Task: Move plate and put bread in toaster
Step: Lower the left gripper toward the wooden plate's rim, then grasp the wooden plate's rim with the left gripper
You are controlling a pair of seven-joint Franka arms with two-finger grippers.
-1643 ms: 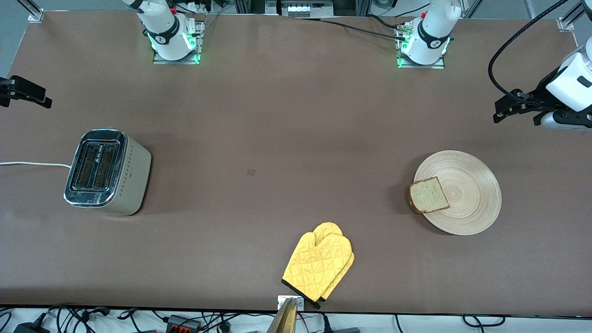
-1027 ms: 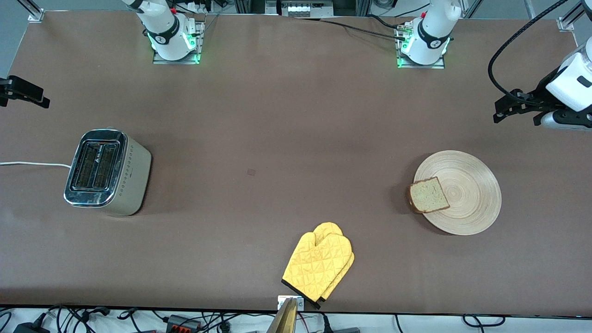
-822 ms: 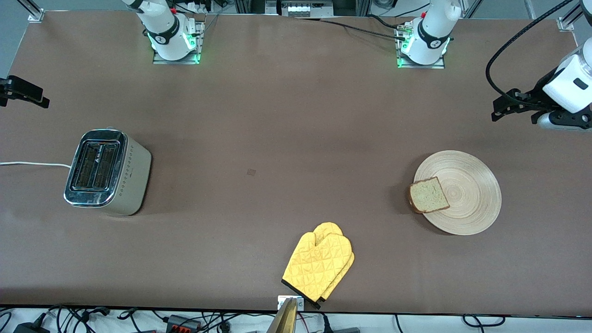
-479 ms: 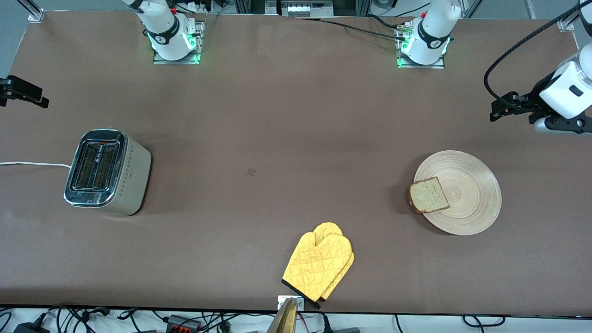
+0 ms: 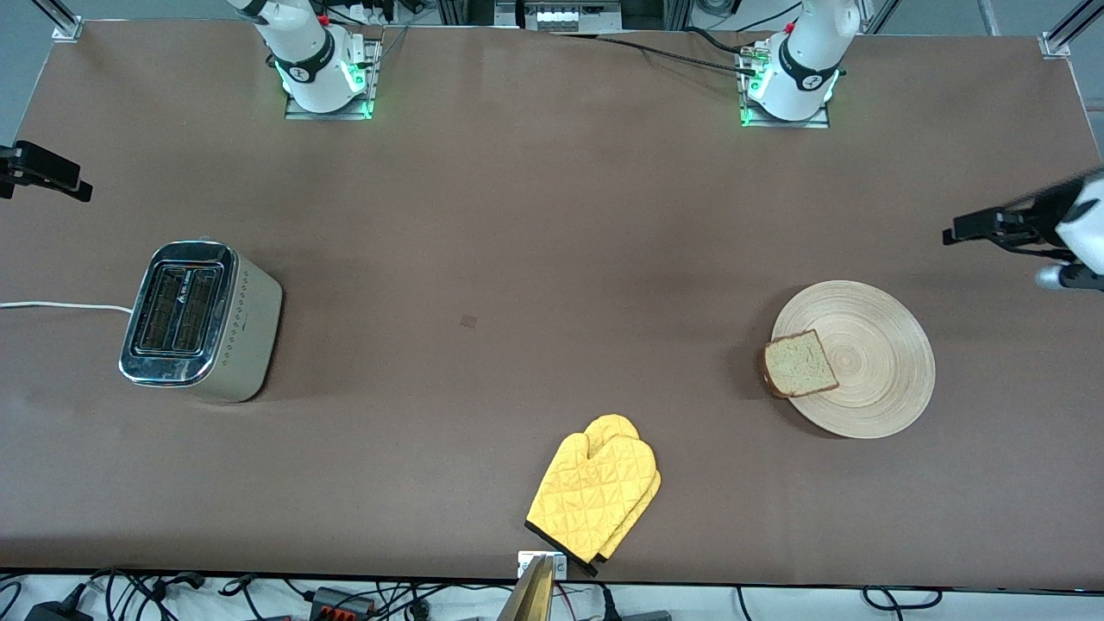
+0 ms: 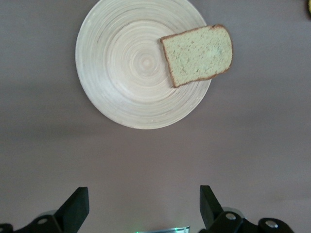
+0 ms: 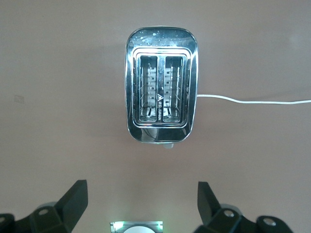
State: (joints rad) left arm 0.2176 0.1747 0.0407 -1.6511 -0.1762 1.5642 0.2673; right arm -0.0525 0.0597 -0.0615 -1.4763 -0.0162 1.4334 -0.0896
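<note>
Nothing done yet; you have both steps left.
Oven mitt (image 5: 595, 492) nearest camera, untouched.
Bread (image 5: 799, 364) lies on plate (image 5: 888, 345), overhanging rim, toward left arm's end.
Toaster (image 5: 200, 321) at right arm's end, 2 slots empty.
Left gripper (image 6: 141, 206) empty, fingers spread wide, over table near plate.
Right gripper (image 7: 141, 204) empty, fingers wide apart, over table near toaster.

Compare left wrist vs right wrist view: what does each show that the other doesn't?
Left wrist only: the plate with the bread lying on it, one corner overhanging the rim, and the left tool, jaws open and empty. Right wrist only: the toaster, both slots empty, its white cord, and the right tool, also open and empty. Shared: only the brown table.
</note>
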